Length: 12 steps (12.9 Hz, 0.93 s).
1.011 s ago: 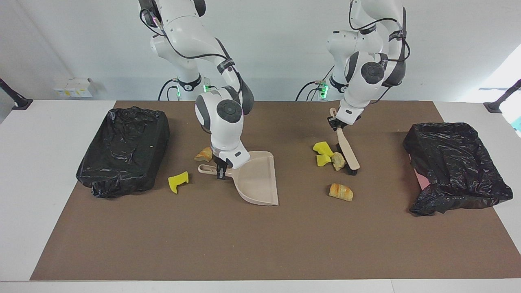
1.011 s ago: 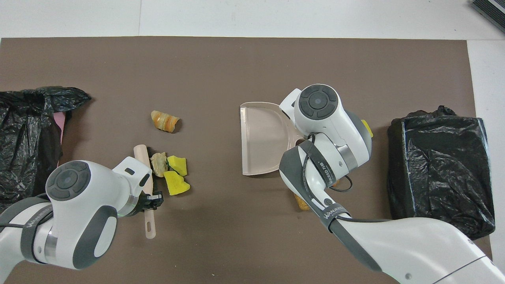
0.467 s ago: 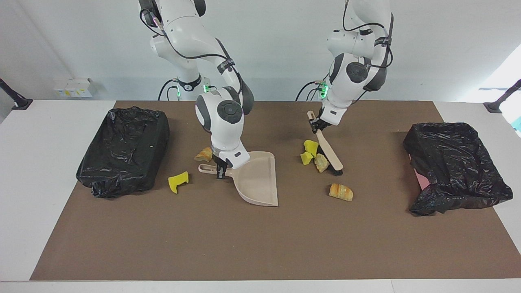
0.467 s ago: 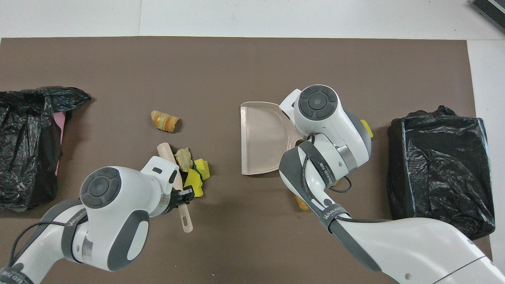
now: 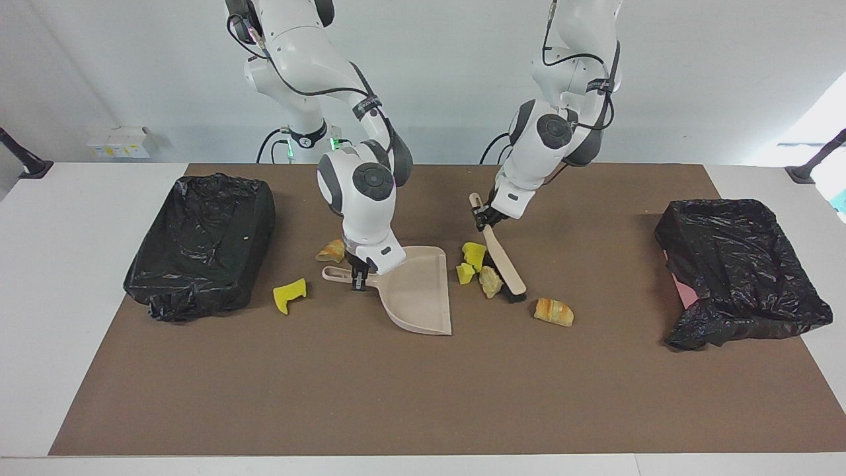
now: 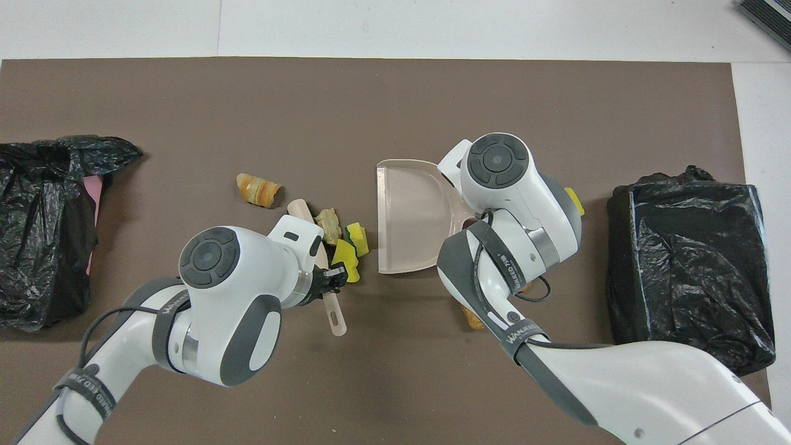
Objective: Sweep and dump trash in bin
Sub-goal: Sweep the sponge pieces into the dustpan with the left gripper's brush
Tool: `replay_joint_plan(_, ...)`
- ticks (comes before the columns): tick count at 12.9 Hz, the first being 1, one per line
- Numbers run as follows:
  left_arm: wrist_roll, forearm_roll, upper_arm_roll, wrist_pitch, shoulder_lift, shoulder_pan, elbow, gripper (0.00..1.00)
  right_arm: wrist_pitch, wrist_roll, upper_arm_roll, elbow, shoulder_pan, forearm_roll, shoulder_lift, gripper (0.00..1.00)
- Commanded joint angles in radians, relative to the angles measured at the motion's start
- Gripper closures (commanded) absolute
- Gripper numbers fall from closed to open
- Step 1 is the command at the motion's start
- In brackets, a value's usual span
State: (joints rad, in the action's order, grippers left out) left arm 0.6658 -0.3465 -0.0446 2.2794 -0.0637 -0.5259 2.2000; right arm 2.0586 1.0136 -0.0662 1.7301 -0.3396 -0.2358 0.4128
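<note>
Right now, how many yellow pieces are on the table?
3. Two yellow pieces lie between the brush and the dustpan; one lies beside the dustpan's handle, toward the black bin. Others may hide under the arms.

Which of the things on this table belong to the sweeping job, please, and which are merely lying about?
Part of the job:
- brush, held by the left gripper
- dustpan, held by the right gripper
- trash: swept cluster, bread lump, yellow scrap, lump
- two black-lined bins

Lying about:
- small white box near the wall
</note>
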Motion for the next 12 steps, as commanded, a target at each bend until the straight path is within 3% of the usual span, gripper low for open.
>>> replay_joint_plan(1,0.011,-0.039,0.008,0.055,-0.097,-0.057,-0.080,1.00,0.029,-0.046,-0.006,0.031,0.002,-0.023,-0.014,1.00)
replay_joint_plan(4,0.008,-0.113,-0.032,0.098,-0.177,-0.080,-0.176,1.00,0.029,-0.046,-0.006,0.031,0.004,-0.023,-0.014,1.00)
replay_joint_plan(7,0.011,-0.197,-0.066,0.101,-0.209,-0.079,-0.250,1.00,0.029,-0.046,-0.006,0.032,0.004,-0.023,-0.015,1.00)
replay_joint_plan(12,0.006,-0.187,-0.043,-0.019,-0.134,-0.043,-0.261,1.00,0.029,-0.046,-0.006,0.032,0.005,-0.022,-0.014,1.00)
